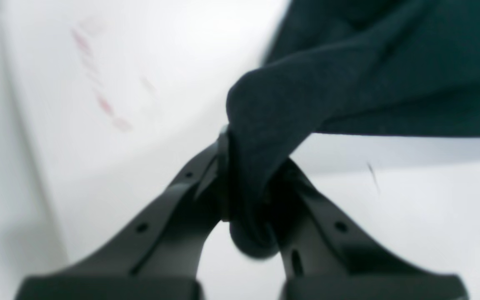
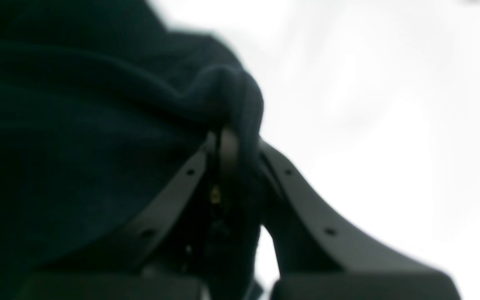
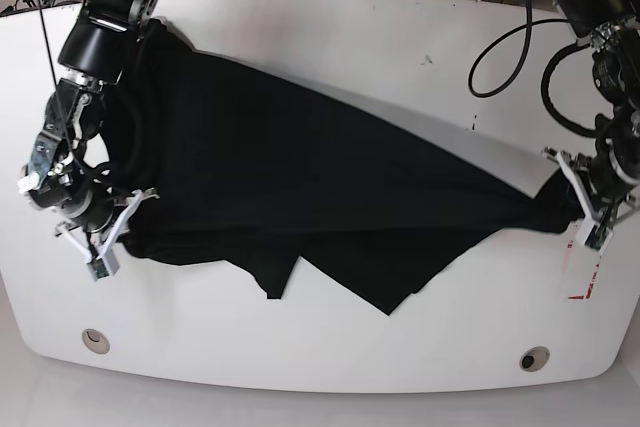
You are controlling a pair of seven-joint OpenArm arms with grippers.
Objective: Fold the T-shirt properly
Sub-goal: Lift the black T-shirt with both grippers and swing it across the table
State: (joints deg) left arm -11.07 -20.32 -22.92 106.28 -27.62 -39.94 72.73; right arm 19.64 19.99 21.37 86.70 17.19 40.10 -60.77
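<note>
Matt black cloth T-shirt [image 3: 300,157], smooth white table [image 3: 330,27], matt plastic fingers [image 1: 173,216]

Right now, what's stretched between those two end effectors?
The black T-shirt, pulled across the white table from one to the other; the base view shows it.

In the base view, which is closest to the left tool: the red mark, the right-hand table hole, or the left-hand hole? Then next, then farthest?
From the left tool:
1. Red mark, just below it, near the table's right edge.
2. Right-hand hole, lower still, at the front edge.
3. Left-hand hole, far across at the front left.
</note>
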